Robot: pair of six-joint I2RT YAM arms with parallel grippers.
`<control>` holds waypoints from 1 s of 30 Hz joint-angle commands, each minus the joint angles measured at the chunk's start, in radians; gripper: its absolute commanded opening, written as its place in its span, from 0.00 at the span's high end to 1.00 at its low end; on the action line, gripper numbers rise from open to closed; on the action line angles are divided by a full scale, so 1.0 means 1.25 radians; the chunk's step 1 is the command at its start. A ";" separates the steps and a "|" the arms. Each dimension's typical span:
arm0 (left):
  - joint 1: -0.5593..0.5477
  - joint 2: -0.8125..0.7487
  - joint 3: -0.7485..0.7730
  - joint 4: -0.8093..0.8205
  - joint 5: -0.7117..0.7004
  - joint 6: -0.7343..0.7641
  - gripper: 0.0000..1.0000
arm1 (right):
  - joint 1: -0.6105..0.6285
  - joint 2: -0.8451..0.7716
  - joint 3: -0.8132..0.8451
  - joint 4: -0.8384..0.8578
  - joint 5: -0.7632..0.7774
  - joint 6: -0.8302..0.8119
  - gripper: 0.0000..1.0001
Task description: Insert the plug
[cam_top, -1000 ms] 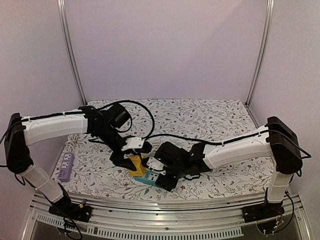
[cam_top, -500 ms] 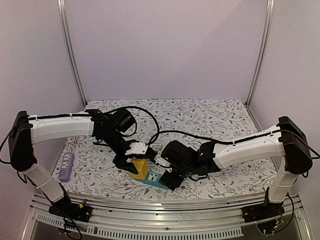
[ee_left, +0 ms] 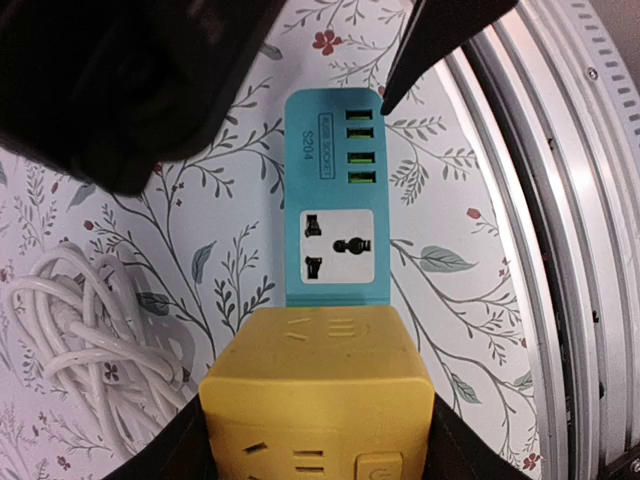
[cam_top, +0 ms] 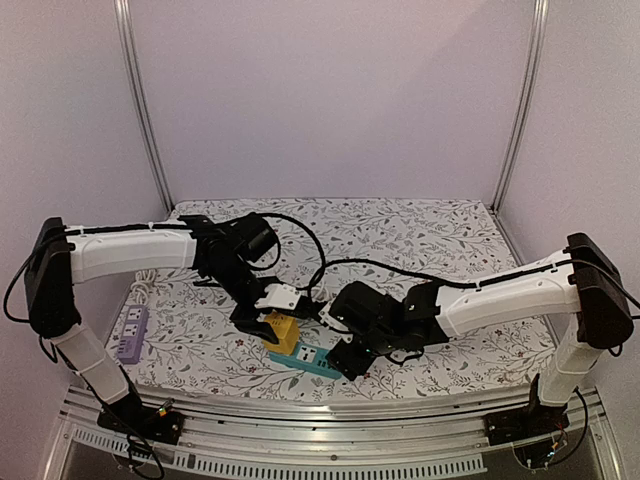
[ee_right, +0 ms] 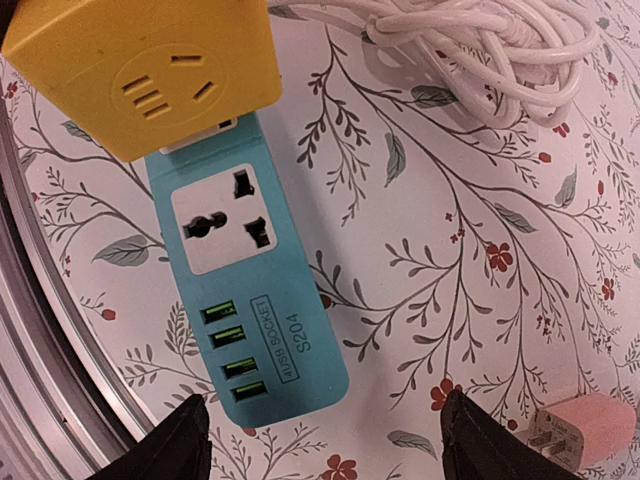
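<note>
Our left hand (cam_top: 268,310) is closed on the yellow plug cube (ee_left: 315,390), its fingers pressed to both sides. It holds the cube over one end of the teal power strip (ee_left: 335,190), which lies on the counter (cam_top: 430,230). We cannot tell whether the cube is seated. Our right hand (ee_right: 330,445) is spread wide and empty above the strip's other end.
</note>
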 commanded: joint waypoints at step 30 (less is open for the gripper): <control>-0.048 -0.031 0.006 -0.091 -0.064 0.053 1.00 | 0.007 -0.057 -0.031 -0.006 0.036 0.062 0.22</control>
